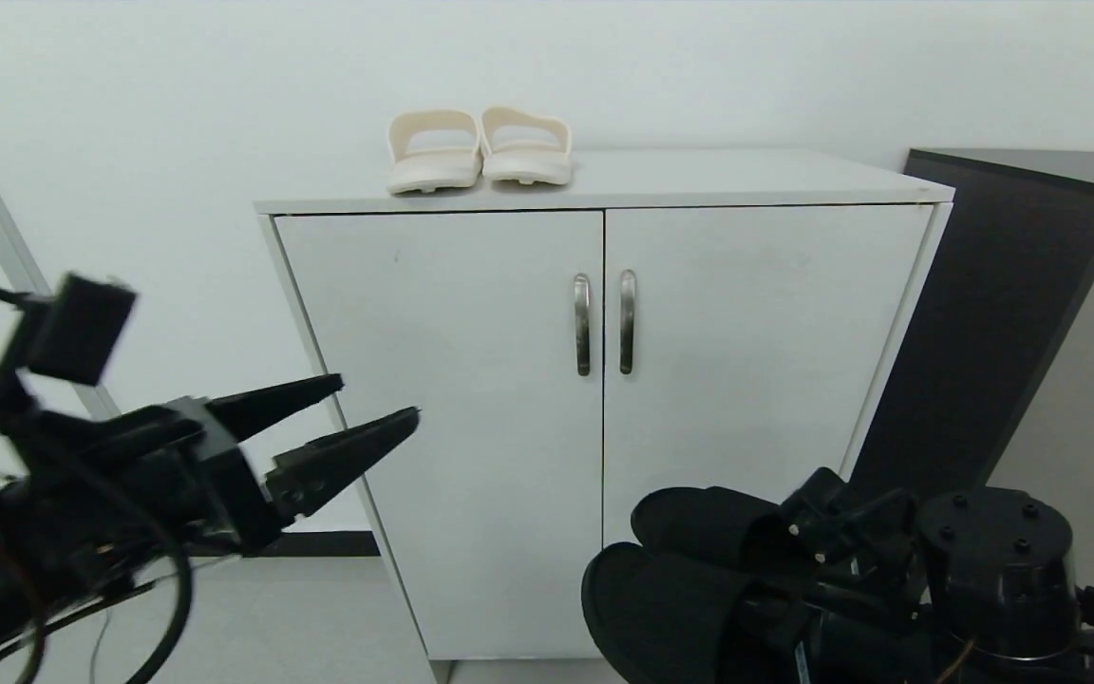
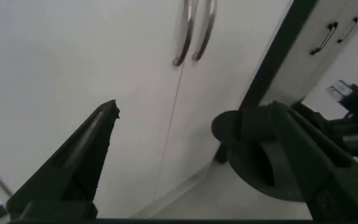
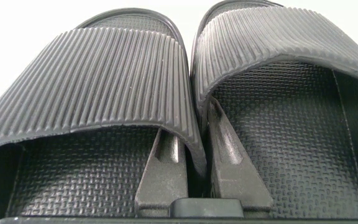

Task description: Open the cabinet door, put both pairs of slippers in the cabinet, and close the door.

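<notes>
left gripper (image 1: 376, 397) fingers apart, just before cabinet (image 1: 746, 380), both doors closed | right gripper (image 3: 191, 124) clamped on black slippers (image 1: 689, 570) | cream slippers (image 1: 479, 147) on cabinet top, above left gripper

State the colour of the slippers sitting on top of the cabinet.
Cream slippers, on the white cabinet; best seen in the head view.

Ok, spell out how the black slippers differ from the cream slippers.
The black slippers are dark with ribbed straps; the cream slippers are pale and smooth. The black slippers are clamped in the right gripper, low in front of the cabinet; the cream slippers rest flat on its top. Both pairs sit side by side, outside the cabinet.
</notes>
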Motion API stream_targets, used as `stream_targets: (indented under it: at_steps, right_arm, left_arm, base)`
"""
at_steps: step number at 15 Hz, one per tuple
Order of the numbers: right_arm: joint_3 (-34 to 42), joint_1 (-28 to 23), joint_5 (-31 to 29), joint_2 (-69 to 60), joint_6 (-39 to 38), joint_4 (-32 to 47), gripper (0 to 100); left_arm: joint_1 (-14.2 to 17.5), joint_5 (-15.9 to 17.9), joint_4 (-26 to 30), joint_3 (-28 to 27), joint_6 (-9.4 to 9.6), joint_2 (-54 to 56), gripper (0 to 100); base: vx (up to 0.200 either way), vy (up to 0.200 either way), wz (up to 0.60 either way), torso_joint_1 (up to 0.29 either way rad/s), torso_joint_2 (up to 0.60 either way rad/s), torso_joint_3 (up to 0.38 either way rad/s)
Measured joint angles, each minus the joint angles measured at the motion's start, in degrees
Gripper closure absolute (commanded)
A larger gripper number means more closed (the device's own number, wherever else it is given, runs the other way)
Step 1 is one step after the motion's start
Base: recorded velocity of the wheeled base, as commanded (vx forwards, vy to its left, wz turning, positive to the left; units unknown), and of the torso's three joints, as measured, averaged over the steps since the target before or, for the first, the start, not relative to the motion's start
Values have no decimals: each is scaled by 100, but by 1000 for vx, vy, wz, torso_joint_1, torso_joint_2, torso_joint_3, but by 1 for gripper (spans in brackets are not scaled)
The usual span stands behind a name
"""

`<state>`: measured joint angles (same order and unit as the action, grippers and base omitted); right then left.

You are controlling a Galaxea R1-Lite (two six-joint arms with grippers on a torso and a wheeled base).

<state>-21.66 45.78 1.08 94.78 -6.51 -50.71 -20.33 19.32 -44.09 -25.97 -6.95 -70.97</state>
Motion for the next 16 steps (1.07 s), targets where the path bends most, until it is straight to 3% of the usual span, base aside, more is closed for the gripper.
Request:
stream_targets:
  at_steps: [3,6,9,12,14,16]
  right_arm:
    - [20,6,11,4,0,-2,100]
    - [102,30,13,4,16,-13,100]
    - [190,127,0,4,250,-55,100]
    - [235,172,6,6,250,-61,100]
    - [246,183,9,12,255,-61,100]
    - [251,183,9,32,249,-61,100]
  left_arm:
    - [-775,-9,-73,-848,-20,-824,0]
    - [-1309,-80,228,-1609,-30,-1445,0]
    - [-1521,68,1309,-2511,-41,-1731,0]
    - [-1596,703,1833,-3272,-107,-1991,0]
    - [-1536,1139,1837,-3580,-400,-2263,0]
    - [-1502,1414,1818,-3911,-963,-2528,0]
  base:
    - [0,0,0,0,0,0]
    - [0,0,0,0,0,0]
    - [0,0,0,0,0,0]
    - [0,0,0,0,0,0]
    - [0,0,0,0,0,0]
    - [0,0,0,0,0,0]
